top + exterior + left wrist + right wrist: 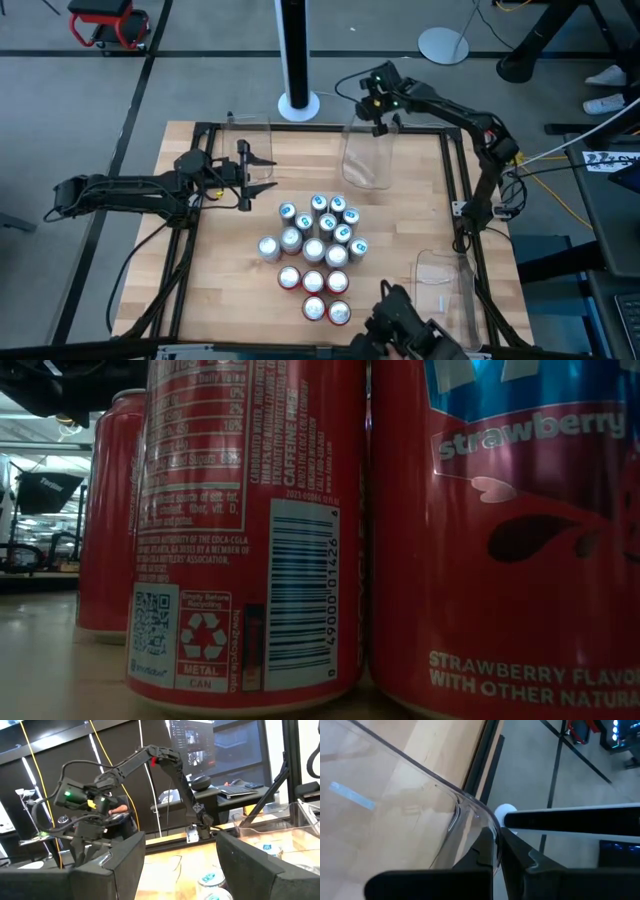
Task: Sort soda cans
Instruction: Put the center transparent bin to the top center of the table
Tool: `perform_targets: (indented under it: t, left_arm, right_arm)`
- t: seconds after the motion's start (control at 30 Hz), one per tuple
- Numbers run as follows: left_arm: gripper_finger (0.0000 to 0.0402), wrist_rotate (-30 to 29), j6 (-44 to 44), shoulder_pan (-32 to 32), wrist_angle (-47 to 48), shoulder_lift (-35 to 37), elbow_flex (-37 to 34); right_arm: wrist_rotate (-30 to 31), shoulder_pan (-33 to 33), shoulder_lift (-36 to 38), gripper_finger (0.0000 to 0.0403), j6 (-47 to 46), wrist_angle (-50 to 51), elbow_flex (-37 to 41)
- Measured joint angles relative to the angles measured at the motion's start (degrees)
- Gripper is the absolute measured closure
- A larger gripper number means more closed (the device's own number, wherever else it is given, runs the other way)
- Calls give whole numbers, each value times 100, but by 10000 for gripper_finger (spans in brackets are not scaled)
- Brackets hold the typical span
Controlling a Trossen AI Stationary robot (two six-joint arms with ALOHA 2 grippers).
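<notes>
Wooden table [225, 290]: right gripper [497, 851] pinches tub [395, 805] rim

Soda cans [212, 881] on table beyond parted jaws

Soda cans [315, 257]: teal-blue, silver-grey and red sides, silver tops; tubs [366, 155] clear; table [225, 280] pale wood.

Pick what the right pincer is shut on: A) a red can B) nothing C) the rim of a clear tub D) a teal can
C: the right pincer pinches the tub wall at its rim, at the table's far edge, away from the cans.
</notes>
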State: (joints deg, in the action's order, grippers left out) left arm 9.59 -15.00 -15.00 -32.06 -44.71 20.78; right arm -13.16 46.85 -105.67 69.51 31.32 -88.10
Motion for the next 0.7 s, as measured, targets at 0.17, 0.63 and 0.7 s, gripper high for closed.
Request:
perform_targets:
  t: [0.17,0.63,0.7]
  left_arm:
    - [169,0,2,0,1,0,0]
    - [169,-1,-76,-2,-8,2,0]
    - [169,1,-87,0,-11,2,0]
  right_arm:
    - [-1,2,-203,388,-31,-43,-324]
    - [-334,-9,-334,388,36,-903,-522]
    - [-448,-23,-381,388,185,-1017,-522]
